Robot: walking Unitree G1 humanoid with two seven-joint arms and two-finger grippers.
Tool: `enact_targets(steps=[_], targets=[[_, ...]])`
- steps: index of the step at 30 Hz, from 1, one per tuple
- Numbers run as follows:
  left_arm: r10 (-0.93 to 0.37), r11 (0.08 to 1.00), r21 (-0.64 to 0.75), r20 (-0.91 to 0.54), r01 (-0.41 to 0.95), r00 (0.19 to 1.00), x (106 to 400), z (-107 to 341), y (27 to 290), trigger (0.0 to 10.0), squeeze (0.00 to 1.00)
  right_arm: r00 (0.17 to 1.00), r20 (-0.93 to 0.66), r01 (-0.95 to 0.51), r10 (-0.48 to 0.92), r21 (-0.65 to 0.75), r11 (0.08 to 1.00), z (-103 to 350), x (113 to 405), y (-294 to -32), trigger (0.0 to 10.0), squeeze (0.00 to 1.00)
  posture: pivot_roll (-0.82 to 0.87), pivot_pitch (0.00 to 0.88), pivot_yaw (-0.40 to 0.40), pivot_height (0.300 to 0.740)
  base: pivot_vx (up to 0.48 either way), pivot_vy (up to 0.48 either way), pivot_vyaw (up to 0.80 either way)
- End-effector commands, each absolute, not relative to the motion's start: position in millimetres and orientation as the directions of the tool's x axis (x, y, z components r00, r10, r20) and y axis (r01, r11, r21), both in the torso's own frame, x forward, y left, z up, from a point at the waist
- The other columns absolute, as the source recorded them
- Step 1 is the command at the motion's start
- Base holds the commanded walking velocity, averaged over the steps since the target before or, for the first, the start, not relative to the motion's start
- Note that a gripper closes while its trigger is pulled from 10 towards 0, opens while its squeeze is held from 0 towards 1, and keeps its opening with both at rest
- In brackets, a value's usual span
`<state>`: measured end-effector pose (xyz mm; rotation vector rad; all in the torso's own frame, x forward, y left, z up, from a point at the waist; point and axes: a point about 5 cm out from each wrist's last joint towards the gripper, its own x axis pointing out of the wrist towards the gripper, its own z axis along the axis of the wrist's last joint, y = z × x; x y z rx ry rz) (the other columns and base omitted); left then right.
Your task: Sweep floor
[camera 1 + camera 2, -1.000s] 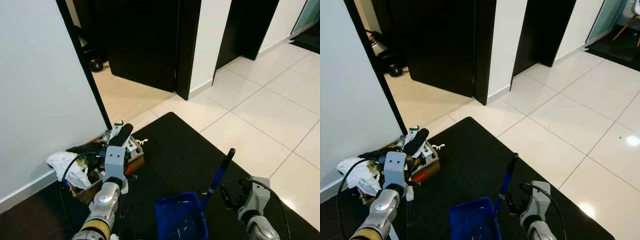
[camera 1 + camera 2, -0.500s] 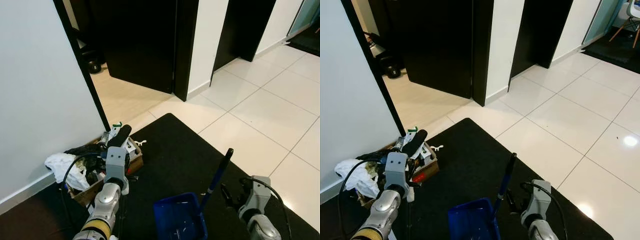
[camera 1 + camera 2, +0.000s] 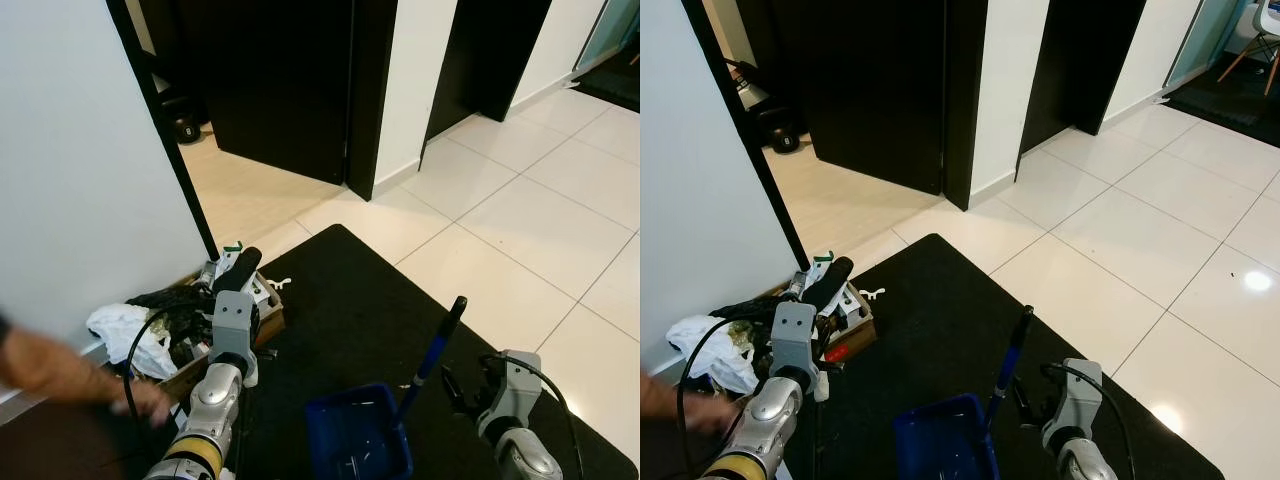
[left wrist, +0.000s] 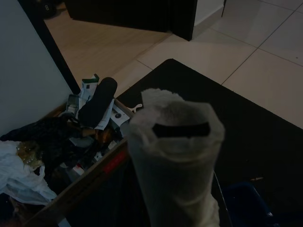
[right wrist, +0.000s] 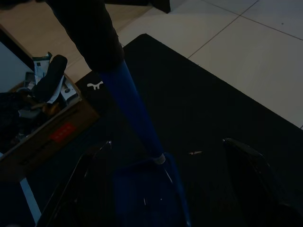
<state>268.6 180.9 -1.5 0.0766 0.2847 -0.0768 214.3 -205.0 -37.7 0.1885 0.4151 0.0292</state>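
A blue long-handled dustpan (image 3: 358, 440) stands on the black mat (image 3: 350, 290), with small debris in its pan. Its blue handle (image 3: 440, 345) has a black grip and leans up to the right. My right gripper (image 3: 452, 385) is open just right of the handle's lower part. The handle (image 5: 137, 118) stands ahead between the spread fingers (image 5: 251, 161), apart from them. My left gripper (image 3: 233, 315) is raised at the lower left, shut on a broom handle. The white-wrapped end of that handle (image 4: 175, 142) stands right before the wrist camera. The fingers are hidden.
A cardboard box (image 3: 270, 322) of clutter and a white bag (image 3: 125, 325) sit against the white wall on my left. A person's blurred hand (image 3: 140, 400) reaches in by my left arm's cable. Beyond the mat lie pale tiles (image 3: 520, 220) and a dark open doorway (image 3: 280, 80).
A person's arm has come in from the left edge, reaching to beside my left arm. Both arms and the dustpan have stayed put. The camera has shifted slightly.
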Motion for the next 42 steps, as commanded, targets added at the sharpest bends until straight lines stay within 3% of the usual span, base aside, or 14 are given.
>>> enact_targets(steps=[1, 42], targets=[[-0.025, 0.998, 0.04, -0.448, 0.048, 0.894, 240.9, -31.9, 185.0, 10.0, 0.0, 0.915, -0.4, 0.019, 0.061, 0.194, 0.981, -37.0, 216.1, -206.4, 10.0, 0.0, 0.03, 0.07, -0.024, 0.74, 0.0, 0.0, 0.0], [-0.023, 0.998, 0.04, -0.434, 0.045, 0.901, 243.2, -29.1, 184.8, 10.0, 0.0, 0.921, -0.386, 0.02, 0.057, 0.193, 0.981, -33.3, 218.9, -207.9, 10.0, 0.0, 0.03, 0.108, -0.03, 0.74, 0.0, 0.0, 0.0]])
